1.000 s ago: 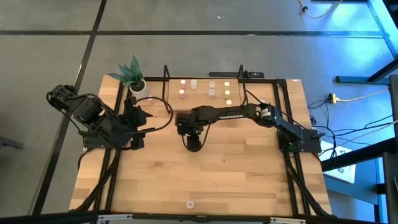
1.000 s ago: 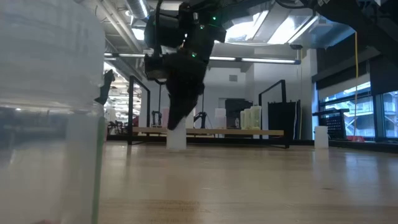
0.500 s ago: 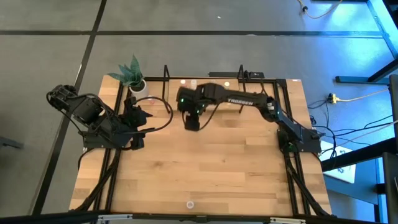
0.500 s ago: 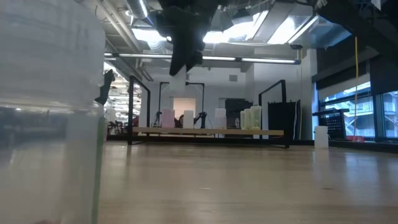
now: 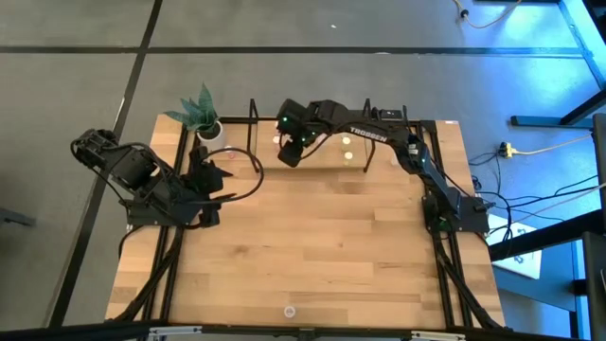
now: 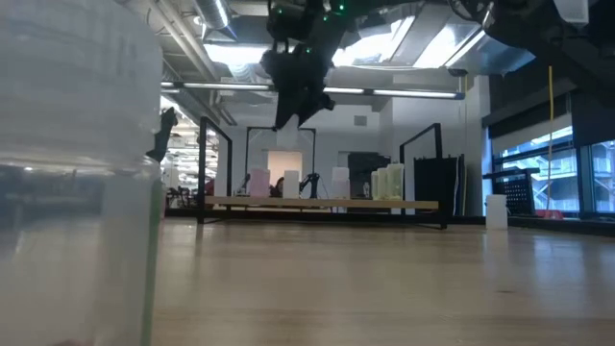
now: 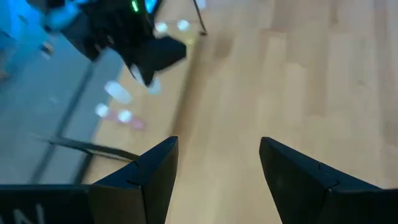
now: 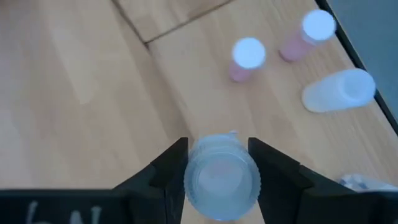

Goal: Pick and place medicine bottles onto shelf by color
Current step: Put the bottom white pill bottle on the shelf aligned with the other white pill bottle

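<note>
My right gripper (image 5: pixel 289 154) hangs over the left part of the shelf (image 5: pixel 379 156) at the table's far edge. It is shut on a whitish medicine bottle (image 8: pixel 221 177) with a pale top. On the shelf board beneath stand two pink bottles (image 8: pixel 247 59) and a white one (image 8: pixel 339 90); pale yellow ones (image 5: pixel 347 142) stand farther right. Another bottle (image 5: pixel 290 311) stands alone by the near edge. My left gripper (image 7: pixel 217 162) waits open over the table's left side, nothing between its fingers. My right gripper pinches the bottle by its opposite sides (image 8: pixel 189 177) between the two fingers (image 8: pixel 165 171), just below the cap. The fingers come steeply from above. The bottle stays upright, cap toward the wrist, lifted clear above the shelf board.
A white pot with a green plant (image 5: pixel 206 123) stands at the far left corner, beside the shelf's black upright posts (image 5: pixel 252 109). Wide bare tabletop (image 5: pixel 312 246) lies between the shelf and the near edge. The lone bottle looms blurred at the low view's left (image 6: pixel 77 173).
My right gripper has risen from the middle of the table and swung toward the far edge, rolling its wrist on the way. The bottle, standing on the table a second ago, has come up with it and now hangs over the shelf's left part.
</note>
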Robot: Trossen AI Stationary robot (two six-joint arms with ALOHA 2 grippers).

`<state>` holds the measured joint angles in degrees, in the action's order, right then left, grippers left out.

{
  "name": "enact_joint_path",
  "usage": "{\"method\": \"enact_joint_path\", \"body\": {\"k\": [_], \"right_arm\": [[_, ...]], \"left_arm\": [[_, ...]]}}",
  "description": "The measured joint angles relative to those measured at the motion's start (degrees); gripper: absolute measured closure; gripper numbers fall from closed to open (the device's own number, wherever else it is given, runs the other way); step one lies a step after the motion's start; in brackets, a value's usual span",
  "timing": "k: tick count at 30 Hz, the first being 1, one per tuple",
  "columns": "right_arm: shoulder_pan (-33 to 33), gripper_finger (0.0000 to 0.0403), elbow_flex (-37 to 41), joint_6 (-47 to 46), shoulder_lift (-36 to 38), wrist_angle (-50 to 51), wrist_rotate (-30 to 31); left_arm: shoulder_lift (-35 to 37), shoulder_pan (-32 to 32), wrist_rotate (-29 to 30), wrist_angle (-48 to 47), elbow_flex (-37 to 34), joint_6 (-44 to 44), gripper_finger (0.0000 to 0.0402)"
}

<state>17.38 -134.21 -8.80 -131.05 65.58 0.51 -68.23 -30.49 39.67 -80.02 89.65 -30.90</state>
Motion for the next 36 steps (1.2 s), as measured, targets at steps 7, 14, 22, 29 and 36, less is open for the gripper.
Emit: {"method": "enact_joint_path", "body": {"k": [7, 14, 22, 29, 36], "right_arm": [[1.93, 0.025, 3.97, 0.04, -0.87, -3.8, -0.04], [2.98, 0.0249, 8.82, 0.07, -0.8, -8.78, 1.27], [3.16, 0.0249, 10.99, 0.16, -1.17, -9.91, 2.02], [3.28, 0.0249, 10.94, 0.11, -1.13, -12.03, 3.37], [3.35, 0.0249, 10.94, 0.16, -1.31, -11.76, 3.45]], "left_arm": [[0.0, 2.13, 3.74, 0.15, 0.0, 0.33, 0.0182], [-0.02, 5.03, 6.26, 0.16, 0.0, -3.71, 0.0182], [-0.02, 8.34, 11.3, 0.16, 0.0, -8.0, 0.0182], [-0.02, 9.01, 10.29, 0.14, 0.0, -7.97, 0.0182], [-0.02, 9.01, 10.22, 0.14, -0.01, -7.97, 0.0182]]}}
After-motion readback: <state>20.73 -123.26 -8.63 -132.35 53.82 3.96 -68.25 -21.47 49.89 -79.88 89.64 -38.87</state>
